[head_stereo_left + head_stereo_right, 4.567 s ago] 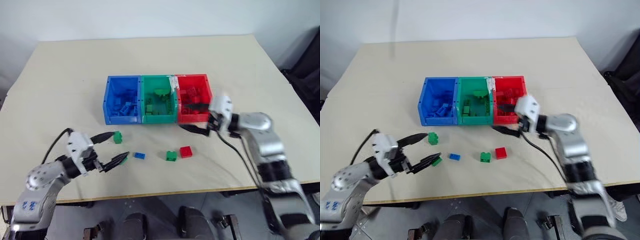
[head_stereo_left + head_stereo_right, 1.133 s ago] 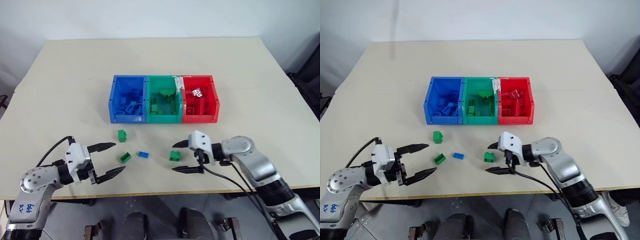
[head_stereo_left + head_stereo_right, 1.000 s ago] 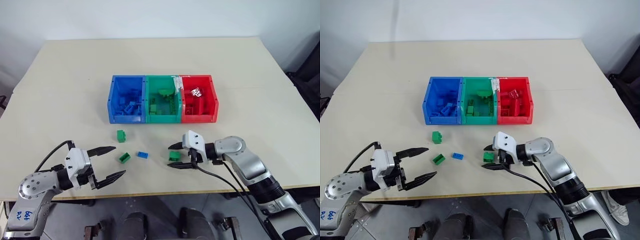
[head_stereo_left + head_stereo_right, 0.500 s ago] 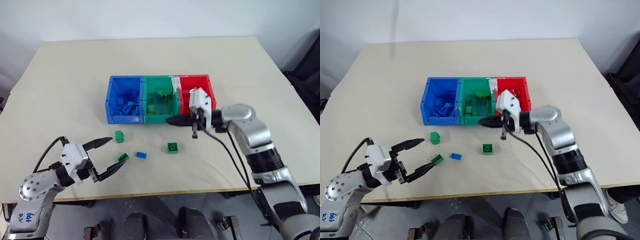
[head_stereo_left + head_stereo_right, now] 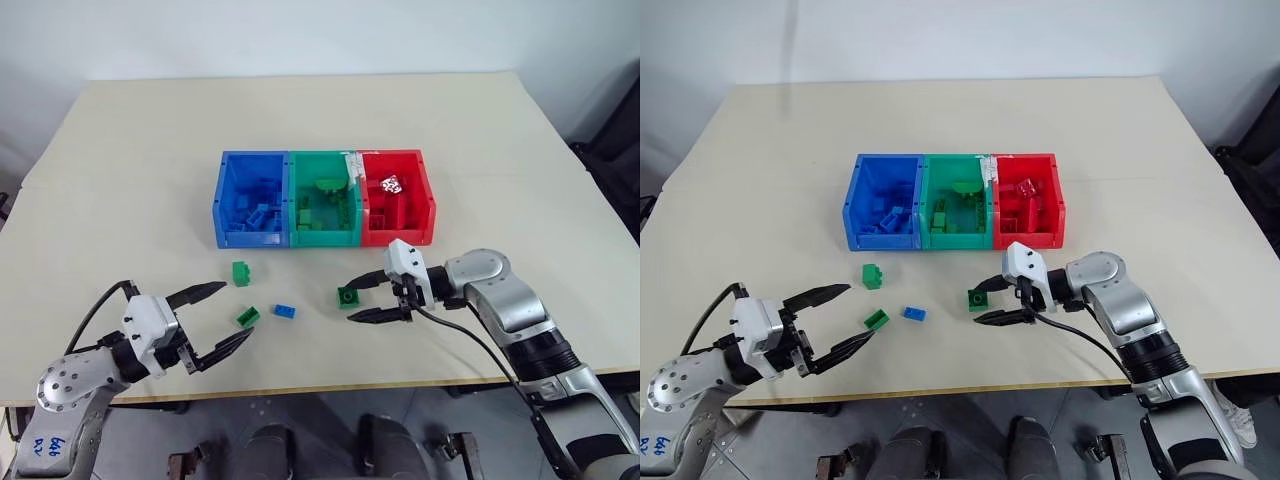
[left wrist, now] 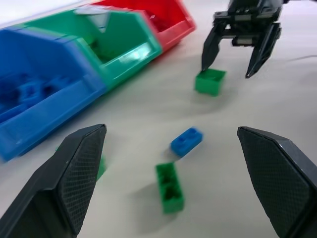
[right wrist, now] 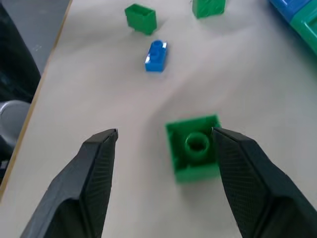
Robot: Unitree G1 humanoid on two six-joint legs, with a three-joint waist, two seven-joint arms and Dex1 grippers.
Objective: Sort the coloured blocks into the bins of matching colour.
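The bins stand joined in a row mid-table: blue, green and red, each with bricks inside. In front of them lie loose coloured blocks: a green one, a green one on its side, a small blue one and a square green one, hollow underside up. My right gripper is open and low over the table. The square green block lies between its fingers, close against one of them. My left gripper is open and empty. Its near finger ends beside the sideways green block.
The table's front edge runs just behind both grippers. A dark chair stands off the table's right side. A black cable trails from my right wrist across the table front.
Half a second ago my right gripper was shut and raised at the front of the green and red bins. It has come down towards me and opened astride the square green block. The left gripper stayed open.
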